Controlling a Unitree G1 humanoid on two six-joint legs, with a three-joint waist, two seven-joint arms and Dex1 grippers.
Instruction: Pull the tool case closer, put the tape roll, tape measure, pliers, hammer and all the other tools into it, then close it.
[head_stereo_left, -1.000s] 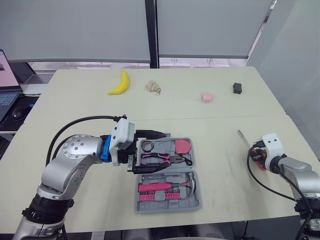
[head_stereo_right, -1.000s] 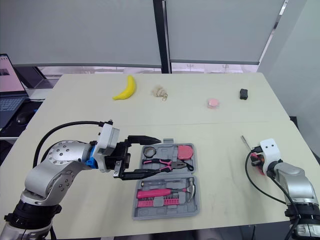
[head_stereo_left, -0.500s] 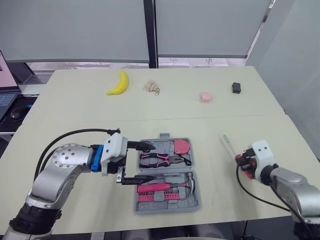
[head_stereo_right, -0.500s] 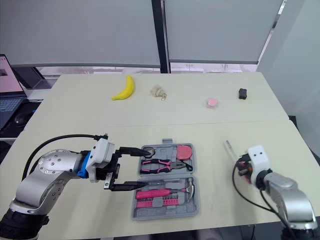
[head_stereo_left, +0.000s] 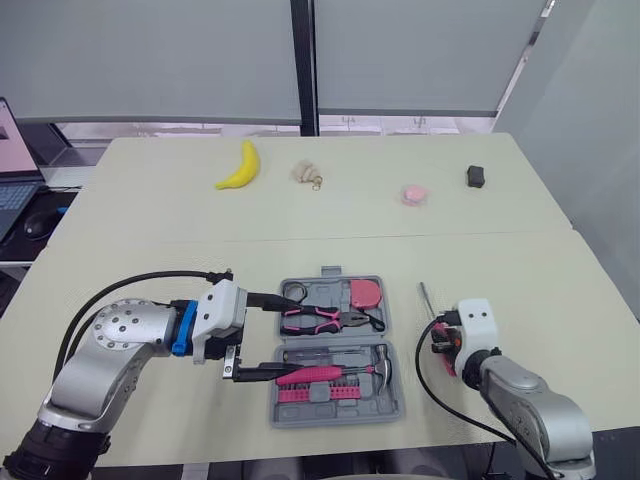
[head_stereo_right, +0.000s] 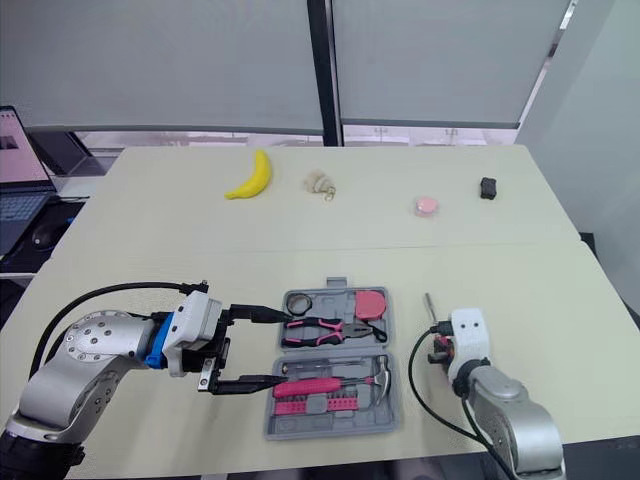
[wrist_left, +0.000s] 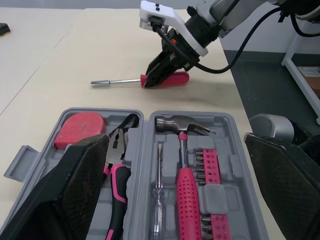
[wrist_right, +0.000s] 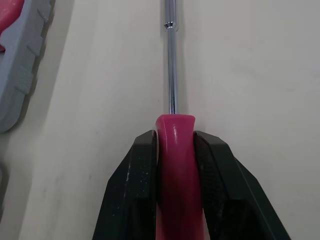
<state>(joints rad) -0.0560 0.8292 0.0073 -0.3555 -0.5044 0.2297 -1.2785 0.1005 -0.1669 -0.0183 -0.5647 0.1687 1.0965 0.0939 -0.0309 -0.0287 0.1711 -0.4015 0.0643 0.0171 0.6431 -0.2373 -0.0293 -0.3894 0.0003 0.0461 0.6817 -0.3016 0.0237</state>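
Right pincer (wrist_right: 175, 137): clamped on screwdriver (wrist_right: 172, 85), brought near tool case (wrist_left: 234, 155), 3 o'clock side; letting go on the table next. Left pincer (head_stereo_right: 280, 348): spread wide, empty.

Far side of the pale beige tabletop (head_stereo_left: 150, 215), four bits strung out in a row: a yellow banana (head_stereo_left: 239, 165) at the left, then a small knobbly beige lump (head_stereo_left: 303, 174), a round pink disc (head_stereo_left: 413, 194), and a small black block (head_stereo_left: 475, 177), all well apart. Beyond the table's left edge, an open laptop (head_stereo_right: 18, 205), with a dark computer mouse (head_stereo_right: 44, 236) just beside it.
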